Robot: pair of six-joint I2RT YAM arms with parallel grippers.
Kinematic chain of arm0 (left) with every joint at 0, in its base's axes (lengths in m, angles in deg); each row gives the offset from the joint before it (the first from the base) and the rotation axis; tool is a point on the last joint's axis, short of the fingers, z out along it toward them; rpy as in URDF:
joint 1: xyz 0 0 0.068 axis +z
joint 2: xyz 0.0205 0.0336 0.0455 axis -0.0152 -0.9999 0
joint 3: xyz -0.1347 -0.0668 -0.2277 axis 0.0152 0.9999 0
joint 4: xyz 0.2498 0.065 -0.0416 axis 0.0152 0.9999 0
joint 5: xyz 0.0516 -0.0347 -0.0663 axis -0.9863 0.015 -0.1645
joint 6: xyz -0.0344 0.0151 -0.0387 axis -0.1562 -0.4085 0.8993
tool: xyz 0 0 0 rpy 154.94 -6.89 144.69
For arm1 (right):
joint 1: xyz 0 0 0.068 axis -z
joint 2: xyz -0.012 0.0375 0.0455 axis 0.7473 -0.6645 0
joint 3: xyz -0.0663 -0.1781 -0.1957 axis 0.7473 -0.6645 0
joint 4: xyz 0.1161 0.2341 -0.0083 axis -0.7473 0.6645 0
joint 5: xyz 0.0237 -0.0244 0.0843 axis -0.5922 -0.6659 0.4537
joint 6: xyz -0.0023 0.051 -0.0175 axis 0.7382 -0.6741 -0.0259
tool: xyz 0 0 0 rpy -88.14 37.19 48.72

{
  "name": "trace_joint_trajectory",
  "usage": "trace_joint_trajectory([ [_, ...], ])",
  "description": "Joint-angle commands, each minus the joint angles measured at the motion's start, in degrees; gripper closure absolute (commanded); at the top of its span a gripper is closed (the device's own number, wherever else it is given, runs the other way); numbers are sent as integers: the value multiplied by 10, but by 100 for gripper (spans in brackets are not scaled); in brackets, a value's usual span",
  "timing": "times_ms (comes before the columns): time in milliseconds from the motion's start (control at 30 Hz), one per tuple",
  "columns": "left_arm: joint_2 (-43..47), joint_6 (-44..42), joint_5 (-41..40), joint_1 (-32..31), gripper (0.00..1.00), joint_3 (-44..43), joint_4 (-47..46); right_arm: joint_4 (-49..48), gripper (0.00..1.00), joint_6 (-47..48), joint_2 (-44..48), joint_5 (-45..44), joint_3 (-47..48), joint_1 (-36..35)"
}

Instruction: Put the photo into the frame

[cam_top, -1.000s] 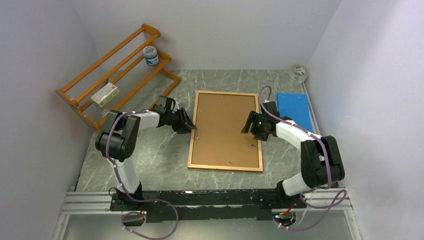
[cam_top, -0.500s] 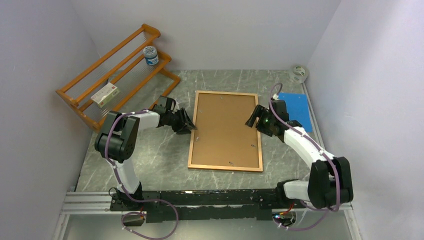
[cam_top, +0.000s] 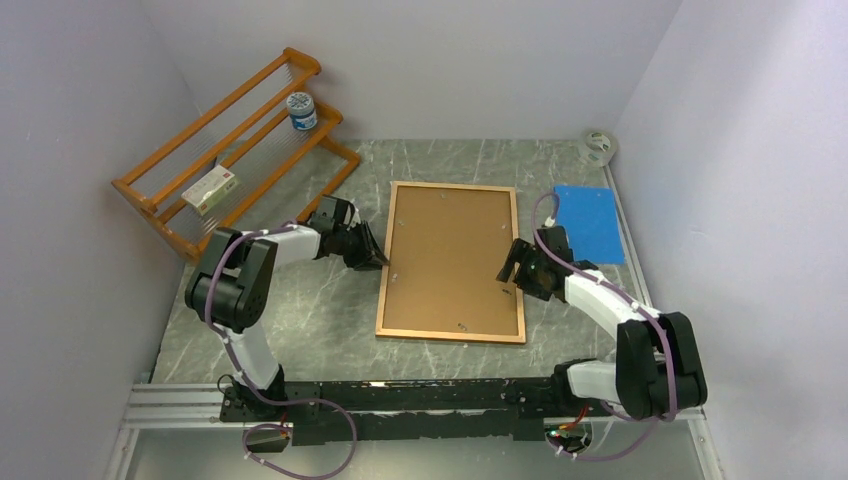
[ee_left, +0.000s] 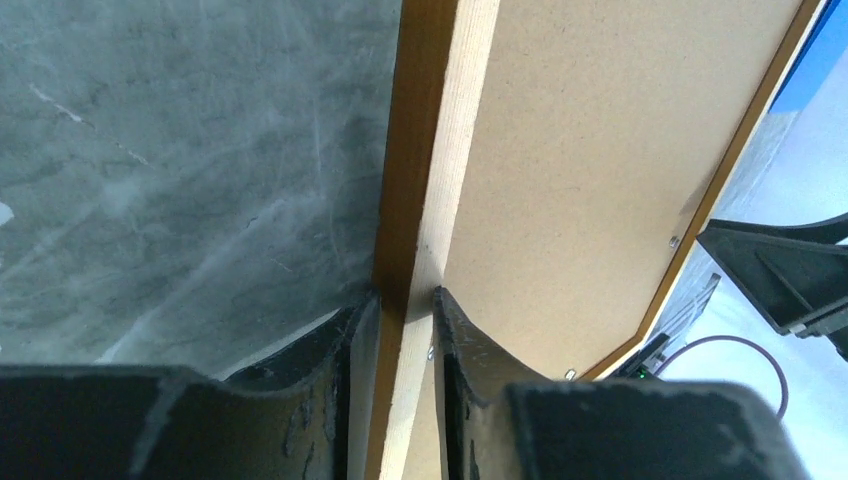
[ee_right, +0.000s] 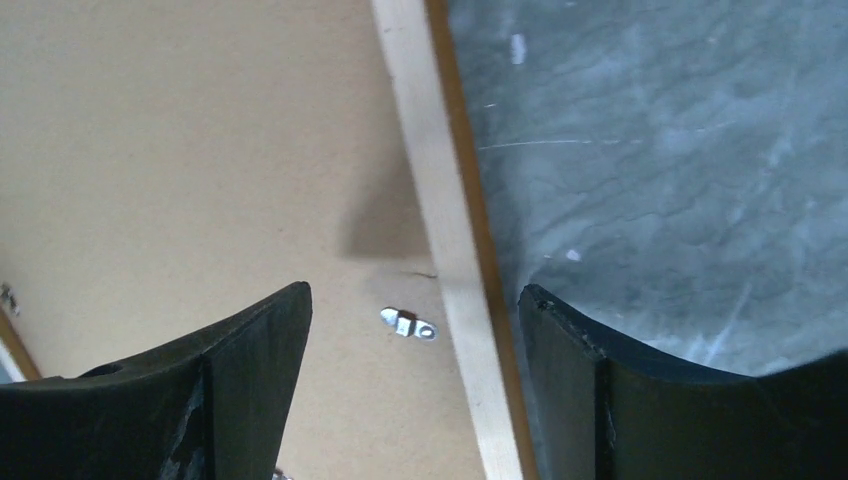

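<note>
The frame [cam_top: 388, 270] lies face down in the middle of the table, with a plain brown backing board [cam_top: 452, 255] filling it. The photo is out of view. My left gripper [cam_top: 378, 260] straddles the frame's left rail [ee_left: 430, 150]. In the left wrist view, the left gripper [ee_left: 405, 300] has one finger against each side of that rail, shut on it. My right gripper [cam_top: 510, 272] hovers over the frame's right rail [ee_right: 430, 170]. In the right wrist view, the right gripper [ee_right: 415, 288] stands wide open above a small metal clip [ee_right: 408, 323], holding nothing.
An orange wooden rack [cam_top: 230, 150] stands at the back left, with a jar [cam_top: 301, 111] and a small box [cam_top: 211, 189] on it. A blue sheet [cam_top: 588, 221] lies right of the frame. A tape roll [cam_top: 598, 147] sits in the back right corner.
My left gripper has narrowed onto the frame's left rail. The right gripper came down along the right rail towards me.
</note>
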Motion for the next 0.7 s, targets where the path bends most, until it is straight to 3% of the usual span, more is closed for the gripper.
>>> trace_joint_trajectory([
  [0,22,-20,-44,-12,71,26,35,-52,22,4,26,61,-19,-10],
  [333,97,-23,-100,-11,71,69,107,-85,24,-2,-15,115,15,-90],
  [467,143,-14,-140,-11,69,92,149,-63,24,-1,2,96,17,-116],
  [667,206,-5,-188,-11,54,108,176,-3,24,33,15,40,24,-141],
])
